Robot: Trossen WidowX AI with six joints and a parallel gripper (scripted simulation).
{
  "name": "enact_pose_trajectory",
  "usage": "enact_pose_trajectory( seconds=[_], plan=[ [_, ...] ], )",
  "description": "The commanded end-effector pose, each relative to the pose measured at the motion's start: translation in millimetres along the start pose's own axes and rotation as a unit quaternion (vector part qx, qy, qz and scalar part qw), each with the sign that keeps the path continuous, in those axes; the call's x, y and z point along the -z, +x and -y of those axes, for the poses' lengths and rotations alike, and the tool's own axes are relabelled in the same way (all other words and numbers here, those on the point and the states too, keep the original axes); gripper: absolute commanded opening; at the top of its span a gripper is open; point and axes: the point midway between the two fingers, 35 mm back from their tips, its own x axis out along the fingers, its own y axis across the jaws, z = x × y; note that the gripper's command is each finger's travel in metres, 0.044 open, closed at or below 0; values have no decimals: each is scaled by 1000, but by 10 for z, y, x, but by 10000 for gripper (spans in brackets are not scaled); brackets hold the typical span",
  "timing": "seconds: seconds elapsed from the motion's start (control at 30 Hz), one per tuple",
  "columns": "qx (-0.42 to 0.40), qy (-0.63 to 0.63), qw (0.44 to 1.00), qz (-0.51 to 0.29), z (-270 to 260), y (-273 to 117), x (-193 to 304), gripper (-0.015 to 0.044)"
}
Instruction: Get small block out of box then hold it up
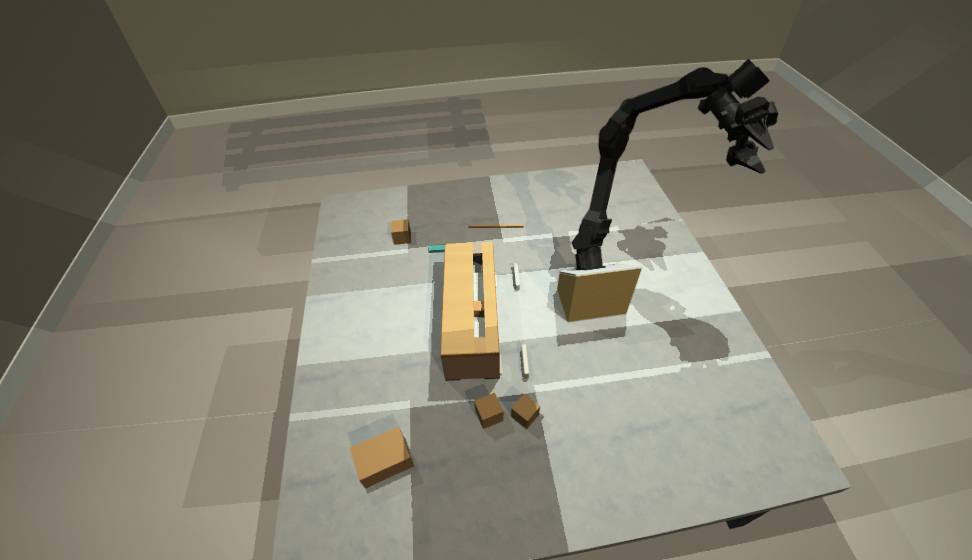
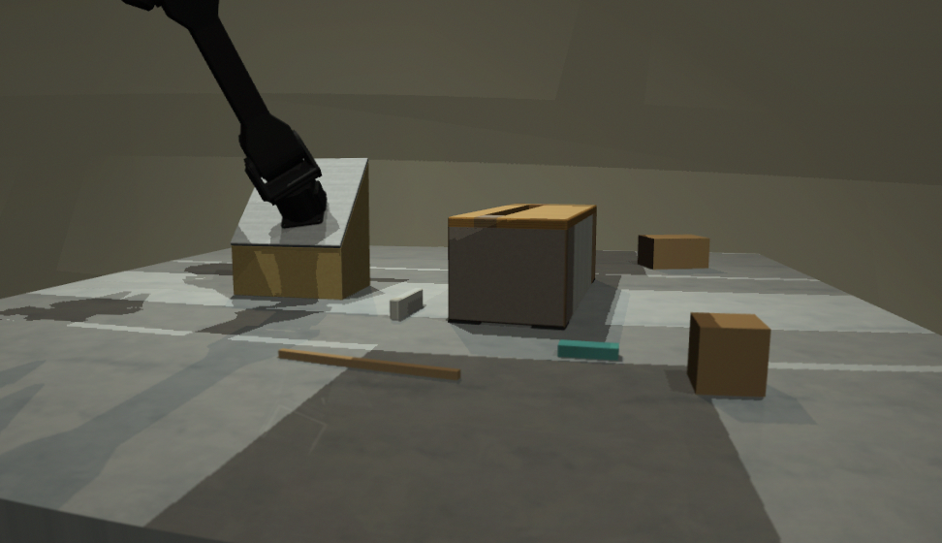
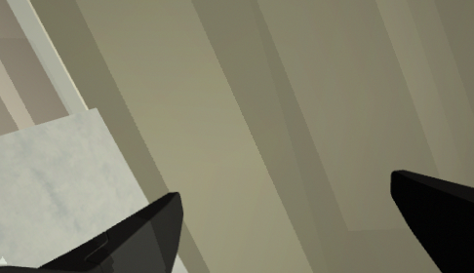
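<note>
The box (image 1: pixel 456 296) (image 2: pixel 507 272) stands upright on the table, with a long slot in its wooden top. A small orange-brown block (image 1: pixel 478 307) shows through the slot in the top view, a little nearer the slot's lower end in that view. Its height inside, the shelf and the two shelf ends cannot be made out. In the exterior view the box walls hide the block. My gripper (image 1: pixel 766 159) (image 3: pixel 284 193) is open and empty, raised high and far to the right of the box, beyond the robot's base in the top view.
A wedge-shaped base (image 1: pixel 598 294) (image 2: pixel 288 271) carries the arm. Near the box lie two white bars (image 1: pixel 515 276) (image 1: pixel 524 360), a thin wooden stick (image 1: pixel 495 225) (image 2: pixel 367 364) and a teal piece (image 1: pixel 435 248) (image 2: pixel 587 350). Brown cubes (image 1: pixel 400 230) (image 1: pixel 488 410) (image 1: pixel 525 410) and a larger block (image 1: pixel 381 456) (image 2: pixel 676 252) stand around.
</note>
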Motion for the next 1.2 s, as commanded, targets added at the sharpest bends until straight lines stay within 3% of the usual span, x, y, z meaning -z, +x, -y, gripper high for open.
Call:
enact_pose_trajectory(
  seconds=[0.0, 0.17, 0.57, 0.87, 1.17],
  plan=[
    [0, 1, 1000, -2, 7, 9, 10, 400],
    [2, 32, 998, -61, 243, 302, 388, 400],
    [-13, 199, 934, -297, 832, 1089, 2338, 400],
    [-86, 308, 829, -459, 662, 1264, 3977, 400],
    [-190, 399, 679, -586, 16, 1019, 5473, 400]
  ],
)
